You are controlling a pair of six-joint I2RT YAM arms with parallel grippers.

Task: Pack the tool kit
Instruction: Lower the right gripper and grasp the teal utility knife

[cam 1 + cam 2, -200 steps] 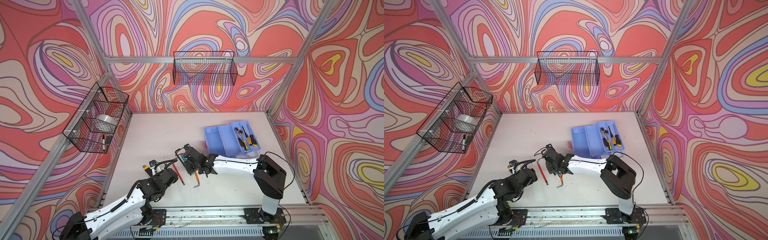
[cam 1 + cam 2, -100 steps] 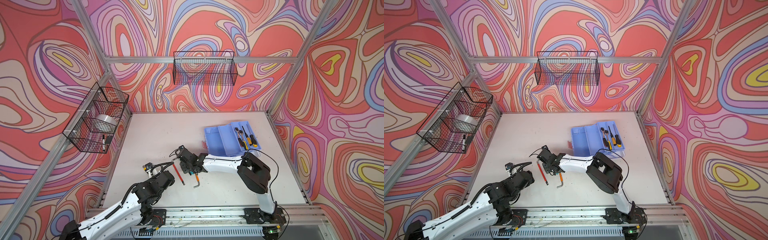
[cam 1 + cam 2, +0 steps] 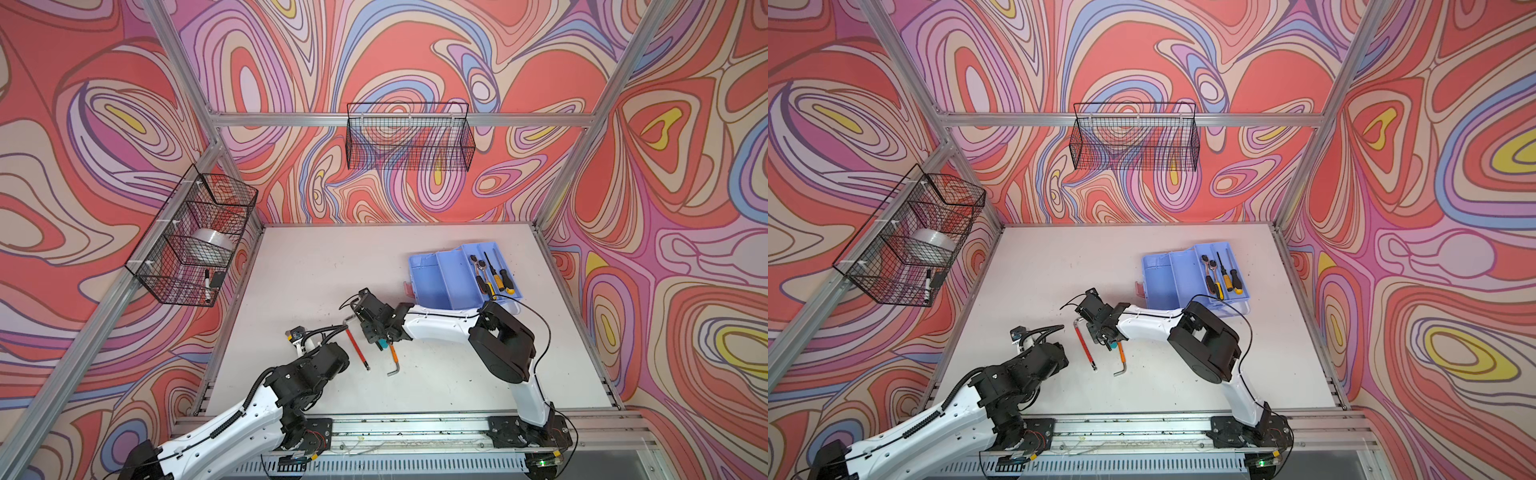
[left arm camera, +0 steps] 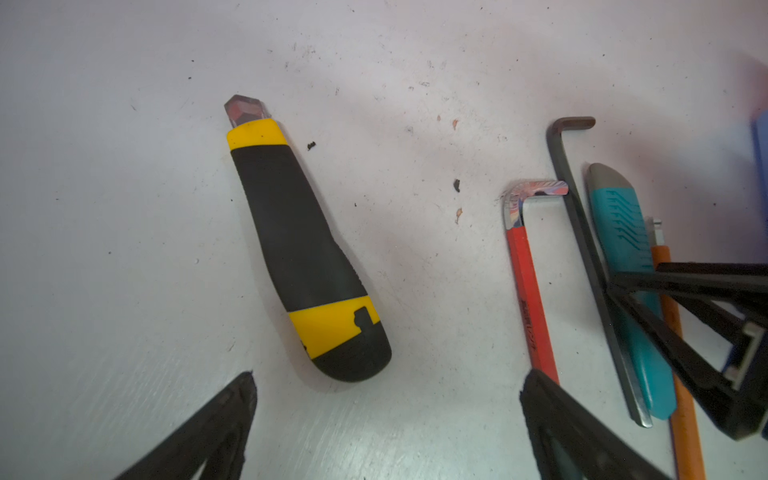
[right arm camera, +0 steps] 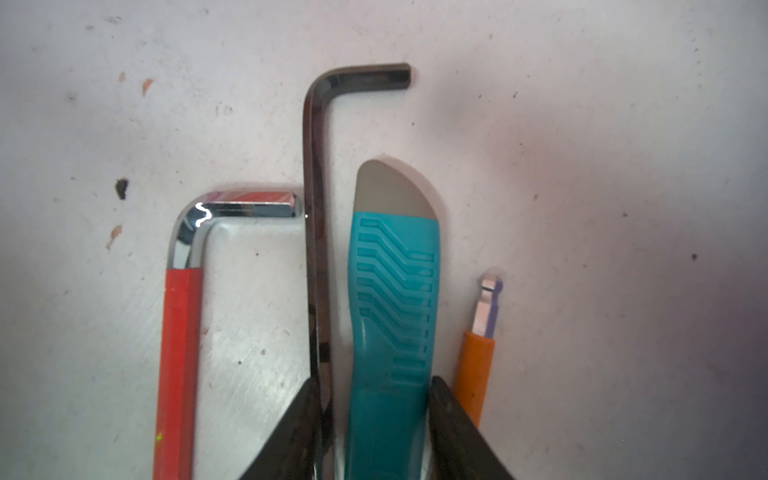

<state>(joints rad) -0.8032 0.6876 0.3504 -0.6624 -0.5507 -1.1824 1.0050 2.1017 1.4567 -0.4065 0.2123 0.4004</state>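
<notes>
The tool kit (image 3: 432, 282) (image 3: 1163, 282) lies open at the back right, with screwdrivers and a ratchet (image 3: 492, 274) in its blue tray. My right gripper (image 5: 374, 382) (image 3: 380, 338) is down on the table, still part open around a teal utility knife (image 5: 395, 291) (image 4: 623, 232). A dark hex key (image 5: 316, 208) also lies beside the knife, against one finger. A red hex key (image 5: 180, 332) (image 3: 357, 349) and an orange one (image 5: 473, 374) (image 3: 394, 359) lie just outside the fingers. My left gripper (image 4: 388, 386) hangs open over a yellow and black utility knife (image 4: 299, 241).
A black wire basket (image 3: 191, 245) on the left wall holds a tape roll and a marker. Another wire basket (image 3: 409, 137) hangs on the back wall. The left arm's body (image 3: 316, 365) sits close beside the red hex key.
The right arm has shifted a little to the left and its jaws have narrowed around the teal knife. The left gripper has stayed open and near its place.
</notes>
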